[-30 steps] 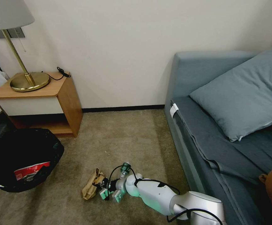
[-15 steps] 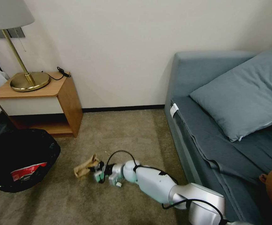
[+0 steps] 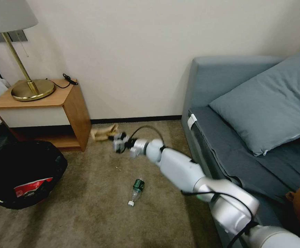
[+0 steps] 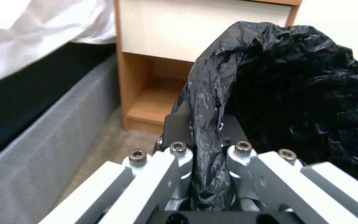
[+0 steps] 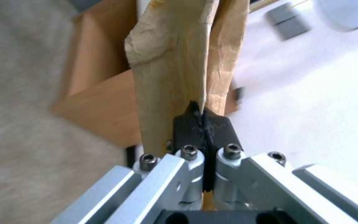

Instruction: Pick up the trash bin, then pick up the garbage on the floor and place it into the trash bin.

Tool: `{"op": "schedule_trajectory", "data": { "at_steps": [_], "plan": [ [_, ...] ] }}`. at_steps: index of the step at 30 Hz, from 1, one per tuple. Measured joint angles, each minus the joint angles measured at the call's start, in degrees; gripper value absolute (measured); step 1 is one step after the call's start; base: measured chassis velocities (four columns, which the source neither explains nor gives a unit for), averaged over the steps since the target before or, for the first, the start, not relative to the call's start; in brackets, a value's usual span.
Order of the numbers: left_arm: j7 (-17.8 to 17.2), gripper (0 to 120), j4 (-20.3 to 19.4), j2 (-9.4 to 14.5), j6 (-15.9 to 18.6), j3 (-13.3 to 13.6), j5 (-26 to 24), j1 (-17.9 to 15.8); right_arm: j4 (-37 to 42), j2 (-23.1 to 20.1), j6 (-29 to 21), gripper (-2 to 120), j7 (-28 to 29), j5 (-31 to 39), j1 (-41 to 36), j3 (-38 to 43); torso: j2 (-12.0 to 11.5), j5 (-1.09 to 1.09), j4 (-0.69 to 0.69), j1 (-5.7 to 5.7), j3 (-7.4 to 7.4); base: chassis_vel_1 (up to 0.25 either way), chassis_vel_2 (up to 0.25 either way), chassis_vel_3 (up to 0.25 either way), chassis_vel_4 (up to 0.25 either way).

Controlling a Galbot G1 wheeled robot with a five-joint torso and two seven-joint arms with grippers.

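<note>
Two arms are at work. Head view: right gripper (image 3: 112, 137) is up off the carpet, pinching the paper scrap (image 3: 103, 132) beside the nightstand (image 3: 75, 110); bottle (image 3: 136, 191) lies on the carpet; bin (image 3: 22, 172) sits left with a red wrapper (image 3: 31, 187) inside. Left wrist: left gripper (image 4: 207, 149) clamps the bin's bag rim (image 4: 206, 102). Right wrist: right gripper's pads (image 5: 187, 121) are pressed together on the scrap.

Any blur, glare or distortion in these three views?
Head view: sharp but for the motion-blurred right arm and scrap, walls bowed by the wide lens. Left wrist view: glare on the black bag pinched in the left tool. Right wrist view: background blurred and washed out; paper scrap in the right tool reads clearly.
</note>
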Motion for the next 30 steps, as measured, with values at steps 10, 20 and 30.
{"op": "schedule_trajectory", "data": {
  "at_steps": [10, 20, 30],
  "plan": [
    [-1.6, 4, -2.4, 0.4, 0.8, 4.1, 0.8, -2.3, 12.3, -1.8, -2.2, 0, -5.2, 20.5, 10.1, -13.3, 0.0, -0.02, 0.02, 0.00, 0.00, 0.000, 0.000, 0.000, 0.000],
    [-3.4, 4, -3.8, 1.1, 0.3, 6.4, -0.2, -3.5, 20.3, 4.6, -8.1, 0, -4.4, 57.6, 17.7, -29.3, 0.0, -0.03, 0.04, 0.00, 0.00, 0.000, 0.000, 0.000, 0.000],
    [-3.4, 4, -3.7, 2.0, -0.2, 6.2, -1.4, -3.2, 16.9, 6.1, -9.2, 0, -2.3, 63.3, 12.3, -36.2, 0.0, -0.03, 0.01, 0.00, 0.00, 0.000, 0.000, 0.000, 0.000]
  ]
}}
